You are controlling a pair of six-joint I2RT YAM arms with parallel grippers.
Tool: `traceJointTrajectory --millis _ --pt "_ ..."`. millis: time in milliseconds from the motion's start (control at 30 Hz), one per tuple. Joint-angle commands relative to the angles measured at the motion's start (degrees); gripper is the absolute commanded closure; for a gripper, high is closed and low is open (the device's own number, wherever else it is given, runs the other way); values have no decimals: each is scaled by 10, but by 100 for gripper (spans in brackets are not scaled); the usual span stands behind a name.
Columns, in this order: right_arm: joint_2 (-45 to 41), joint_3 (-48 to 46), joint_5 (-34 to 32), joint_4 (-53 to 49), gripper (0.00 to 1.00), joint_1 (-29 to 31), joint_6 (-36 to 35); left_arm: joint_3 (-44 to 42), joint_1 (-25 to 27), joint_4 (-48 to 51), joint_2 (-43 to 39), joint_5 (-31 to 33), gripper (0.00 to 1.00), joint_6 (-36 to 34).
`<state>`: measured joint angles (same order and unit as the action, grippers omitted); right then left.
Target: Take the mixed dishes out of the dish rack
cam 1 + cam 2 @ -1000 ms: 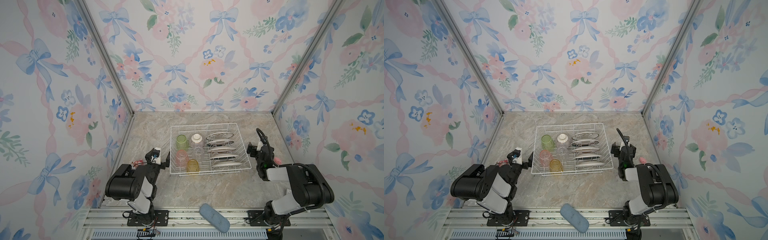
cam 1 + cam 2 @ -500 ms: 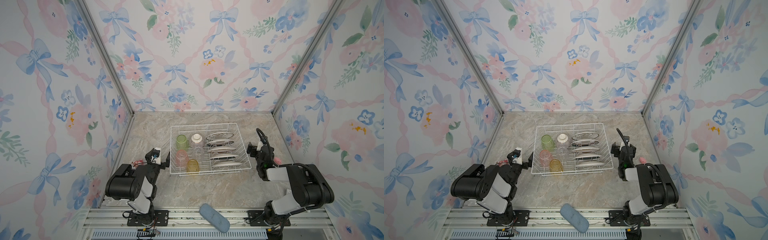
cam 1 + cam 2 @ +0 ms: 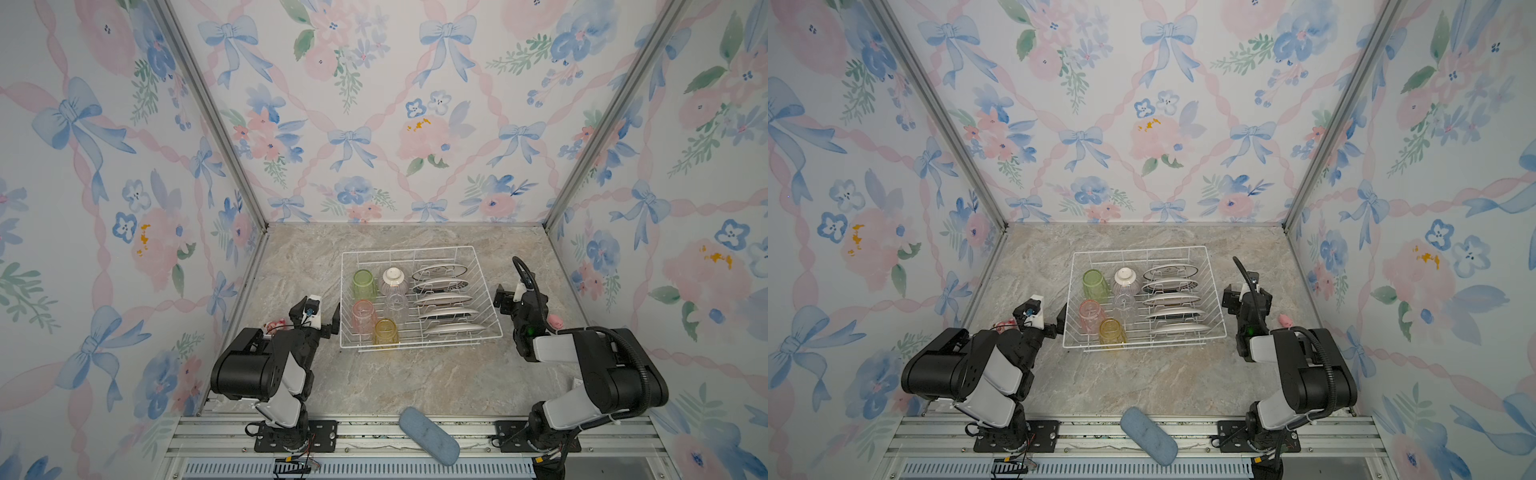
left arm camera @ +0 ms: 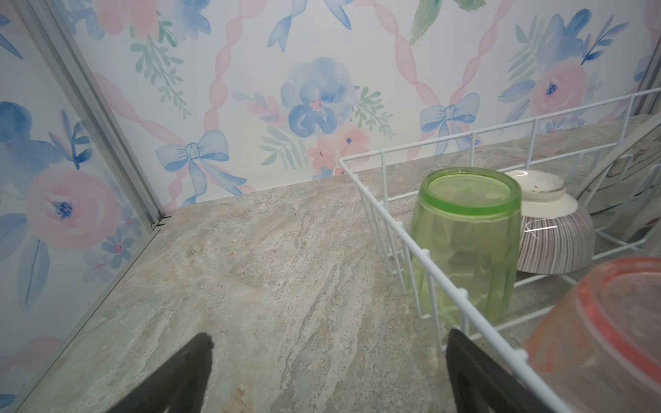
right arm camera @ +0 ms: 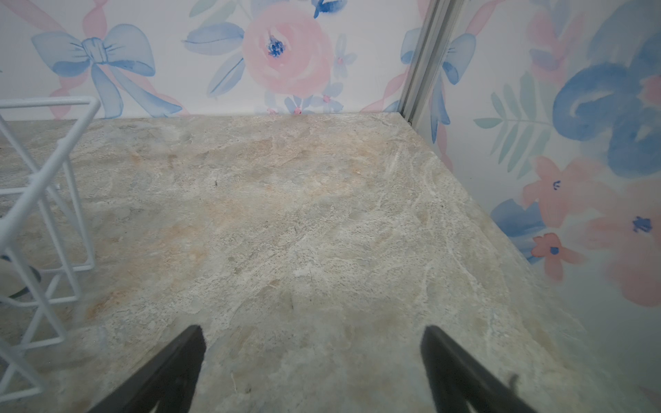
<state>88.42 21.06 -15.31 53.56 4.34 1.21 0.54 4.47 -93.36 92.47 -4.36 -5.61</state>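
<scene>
Checked against the frames from a second back and found next to nothing moved. Noted only the left gripper (image 4: 329, 338) with jaws a hair wider than before, now fully spread and empty. Logged the right gripper (image 5: 312, 330) unchanged, also spread wide, holding nothing, parked low over bare beige marble-look tabletop (image 5: 304, 214).

Placed the white wire rectangular dish rack (image 3: 409, 250) between the two grippers. Put its side wall just beside one left fingertip (image 4: 461, 343); could not tell contact. Put its corner off to the side of the right gripper, apart.

Counted everything still loaded:
- Closest to the left gripper, just past the wire wall: translucent pink tumbler (image 4: 601, 339), mouth down.
- Ahead of it: translucent green tumbler (image 4: 465, 243), also inverted.
- Beyond the green one: pinkish striped ribbed bowl (image 4: 558, 243), foot up.
- Deeper in from the left gripper: translucent yellow tumbler (image 3: 385, 332) and clear tumbler (image 3: 395, 300).
- On the half nearer the right gripper: five round white dark-rimmed plates (image 3: 446, 299), on edge in the prongs.

Spotted the blue oblong pad (image 3: 428, 434) well behind both grippers at the front rail, and the small pink toy (image 3: 555, 320) behind the right gripper beside its arm.

Judged the task barely begun, with no dish out yet. Read the widened left jaws as readying for a first grab, probably the pink or green tumbler.

Found no readable brand, label or writing. Saw dark print on a plate face in the left wrist view, too blurred to read.
</scene>
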Motion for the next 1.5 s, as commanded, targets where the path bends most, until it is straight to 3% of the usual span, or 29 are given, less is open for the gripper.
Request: traceJointTrajectory --millis 0,800,1033,1300,1467 --pt "3 6 -7 -2 3 4 -3 -5 1 -53 7 -12 2 -6" --pt "3 6 -7 -2 3 4 -3 -5 0 -53 8 -15 3 -7" --pt "3 6 -8 -2 3 4 -3 -4 -4 -41 -6 -14 17 1" --pt "3 6 -8 -2 3 5 -3 -9 -12 155 -266 19 30 48" --pt "3 6 -8 -1 3 4 -3 34 23 441 -519 56 36 105"
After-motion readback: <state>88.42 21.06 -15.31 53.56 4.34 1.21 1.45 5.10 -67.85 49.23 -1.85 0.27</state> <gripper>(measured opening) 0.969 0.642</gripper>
